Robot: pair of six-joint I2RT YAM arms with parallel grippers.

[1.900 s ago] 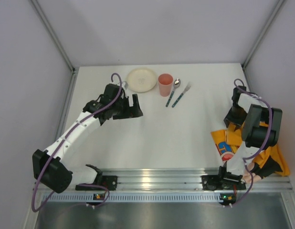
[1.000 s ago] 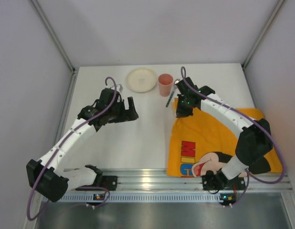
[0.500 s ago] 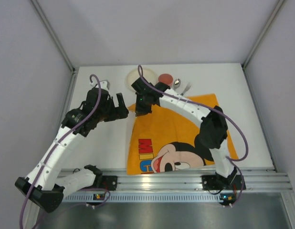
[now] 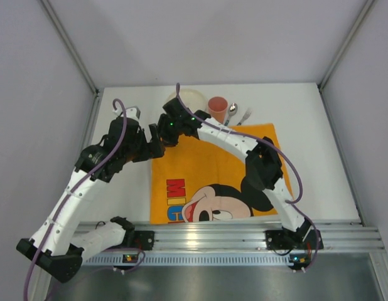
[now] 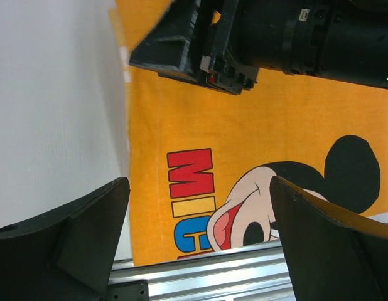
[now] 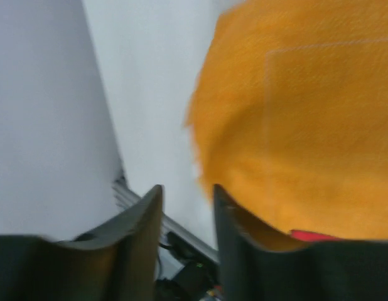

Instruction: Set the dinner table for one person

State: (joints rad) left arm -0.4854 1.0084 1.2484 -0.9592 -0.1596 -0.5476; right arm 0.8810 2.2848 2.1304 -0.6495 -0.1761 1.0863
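Dinner table (image 4: 319, 157): it fills the middle of the top view, from the back wall down to the ribbed rail at the bottom of the frame. The top is white and matte.
Table handling: it looks rigid, heavy and fixed. There is nothing on it to grasp, since it only bears the setting. The matte top should keep cloth and crockery from sliding much.
Mat (image 4: 181, 166): an orange printed cloth lying flat at centre frame, with its lower edge by the rail. It is probably light and limp, and is best pinched at a corner or edge.
Right gripper (image 6: 186, 188): it is at the mat's upper-left corner with its jaws partly open. The wrist view is blurred, so I cannot tell whether cloth is caught between them.
Left gripper (image 5: 199, 182): its jaws are spread wide and hold nothing. It hovers above the mat's left edge.
Tableware: the plate (image 4: 189, 95), cup (image 4: 217, 108), spoon (image 4: 232, 110) and fork (image 4: 247, 115) stand in a row at upper centre, beyond the mat's far edge. The plate is partly hidden by the right arm.
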